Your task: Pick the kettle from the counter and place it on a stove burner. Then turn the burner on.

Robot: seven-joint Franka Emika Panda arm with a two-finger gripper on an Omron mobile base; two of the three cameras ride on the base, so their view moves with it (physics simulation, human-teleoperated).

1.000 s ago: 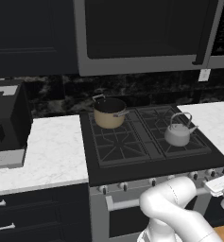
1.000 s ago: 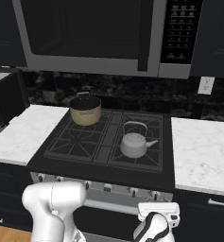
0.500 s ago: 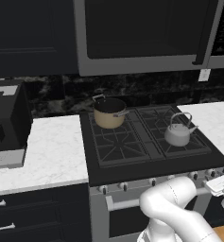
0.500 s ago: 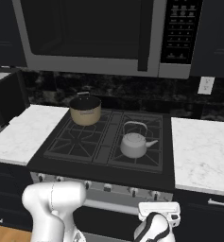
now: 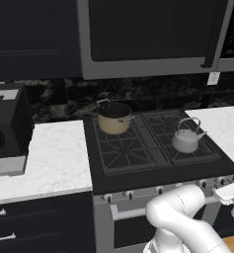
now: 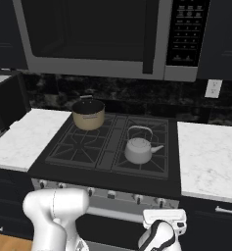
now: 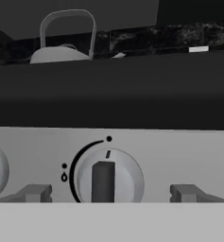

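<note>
Nothing has shifted since the earlier frames: kettle, pot and arm sit as before. Left base view: small squat silver-grey metal kettle with arched wire handle rests on the black cast-iron grate of the right stove burner, spout pointing right; tan pot on the rear-left burner; white marble counter alongside. Right base view: gripper sits low before the stove front. Hand view: round silver knob lies dead ahead between the spread fingertips, its dark grip bar upright; fingers open, holding nothing.
</note>
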